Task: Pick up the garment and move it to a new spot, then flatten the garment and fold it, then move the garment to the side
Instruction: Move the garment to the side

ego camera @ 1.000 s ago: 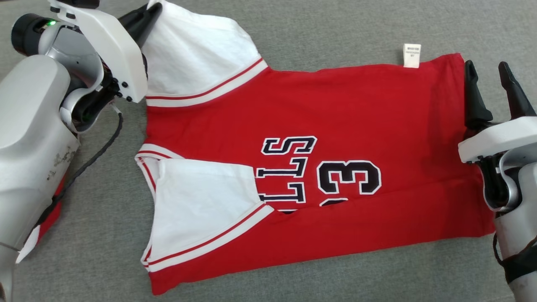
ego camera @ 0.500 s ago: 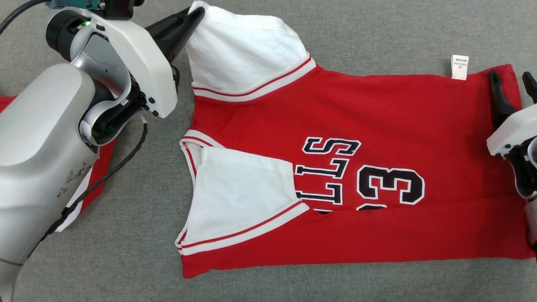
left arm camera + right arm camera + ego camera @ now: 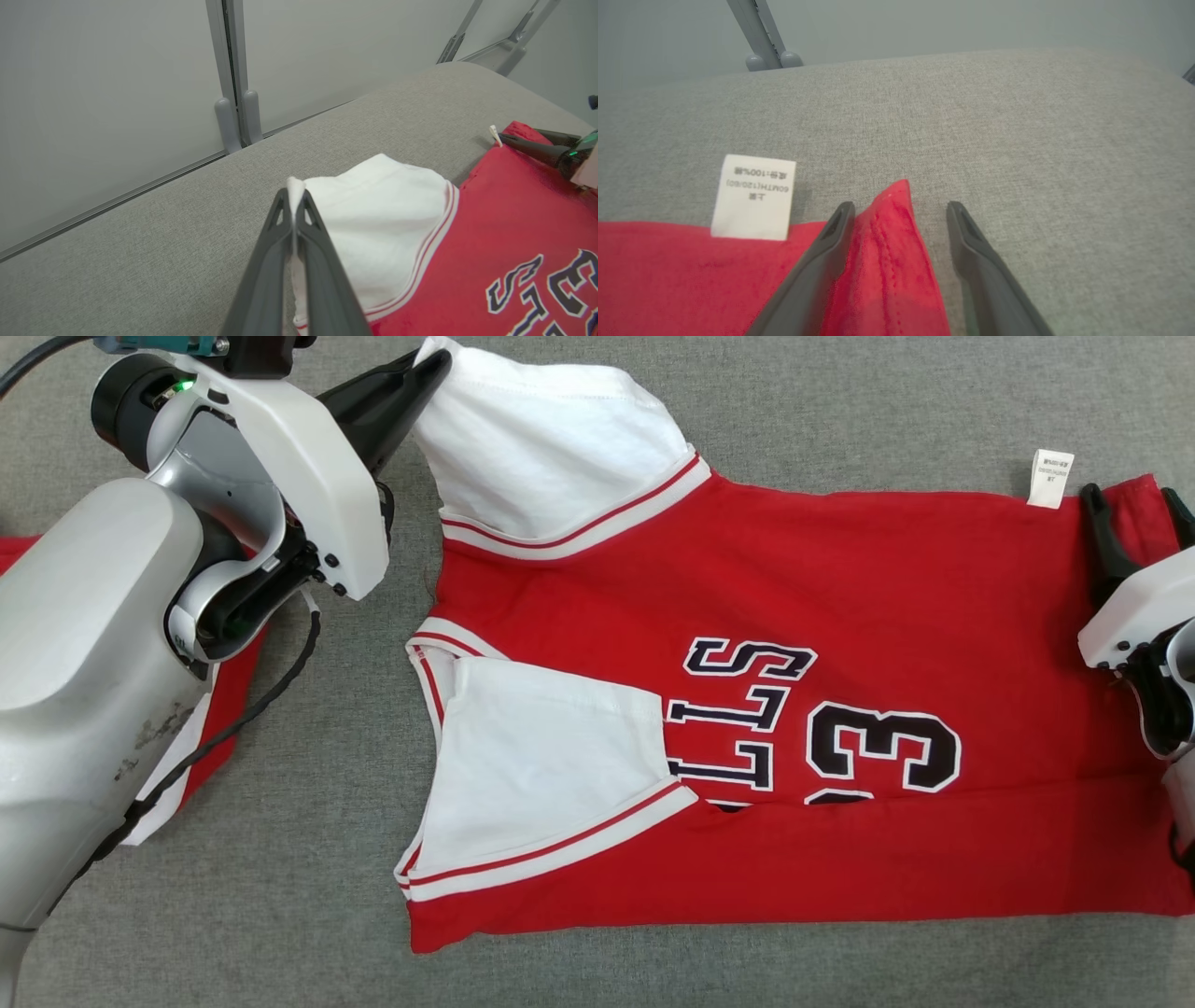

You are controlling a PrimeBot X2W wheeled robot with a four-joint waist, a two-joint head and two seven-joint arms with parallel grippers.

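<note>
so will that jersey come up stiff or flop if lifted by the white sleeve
Probably floppy: the sleeve tents where the left end effector pinches it. The jersey lies thin and creased, so likely light and apt to drape. It may drag on the textured grey surface.

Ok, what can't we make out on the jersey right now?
- Head view: the jersey lettering is partly covered by the folded white sleeve.
- Head view: the label print is too small.
- Head view: another red-and-white cloth is mostly hidden by the left forearm.
- Head view: the frame edge cuts off the right end effector.
</note>
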